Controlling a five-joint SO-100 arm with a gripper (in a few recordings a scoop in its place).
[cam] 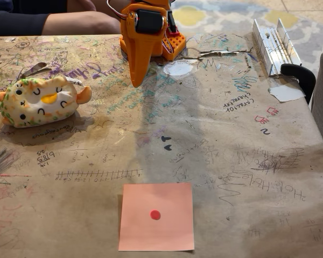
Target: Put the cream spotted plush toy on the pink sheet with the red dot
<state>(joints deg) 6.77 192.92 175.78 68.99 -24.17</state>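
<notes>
Cream spotted plush toy (pixel 40 100) at counter's (pixel 231 161) left, pink sheet (pixel 156 216) near front — apart, orange fingers (pixel 138 72) pointing down, together.

1. On the brown paper covering the desk (pixel 215 134) we read a handwritten "2" at the right, below red doodles.
2. Elsewhere we see scribbled words and sums, too small or faint to read.

Orange arm (pixel 145 37), black motor, pointed gripper (pixel 137 78)

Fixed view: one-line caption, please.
Orange gripper hangs above the scribbled table; plush toy lies far from pink sheet.
</notes>
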